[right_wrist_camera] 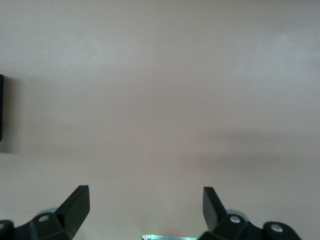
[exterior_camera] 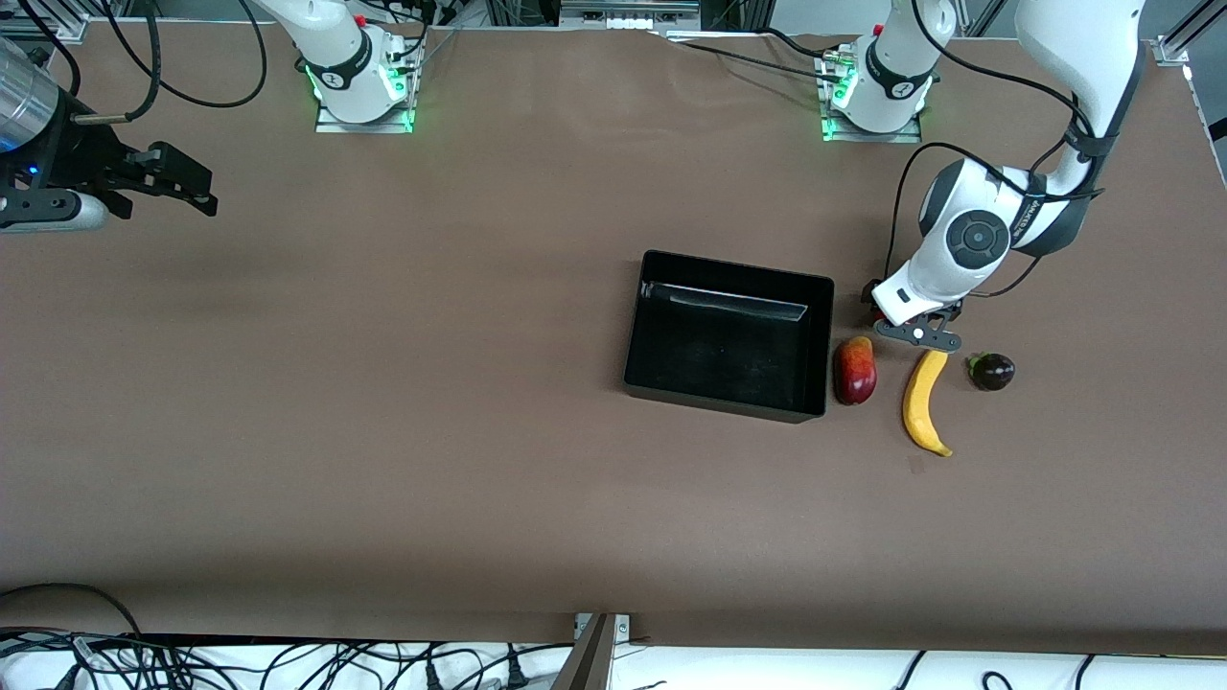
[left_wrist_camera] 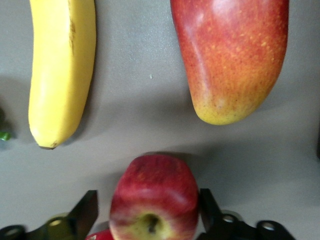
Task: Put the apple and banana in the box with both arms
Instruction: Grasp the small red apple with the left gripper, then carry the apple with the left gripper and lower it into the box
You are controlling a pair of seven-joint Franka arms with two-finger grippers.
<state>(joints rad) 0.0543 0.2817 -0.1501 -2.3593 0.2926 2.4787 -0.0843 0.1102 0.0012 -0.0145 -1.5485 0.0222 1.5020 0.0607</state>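
The apple (left_wrist_camera: 154,197), red with a yellowish stem dimple, lies on the table between the fingers of my left gripper (left_wrist_camera: 147,197). The gripper is open: one finger (left_wrist_camera: 207,205) is against the apple, the other (left_wrist_camera: 86,210) stands a little off it. In the front view the left gripper (exterior_camera: 917,333) is low over the table and hides the apple. The banana (exterior_camera: 922,402) (left_wrist_camera: 60,70) lies just nearer the camera. The black box (exterior_camera: 729,402) sits empty beside the fruits. My right gripper (exterior_camera: 182,187) (right_wrist_camera: 146,200) waits, open and empty, over the right arm's end of the table.
A red-yellow mango (exterior_camera: 854,371) (left_wrist_camera: 232,55) lies between the box and the banana. A small dark purple fruit with a green stem (exterior_camera: 992,371) lies beside the banana, toward the left arm's end. Cables run along the front edge.
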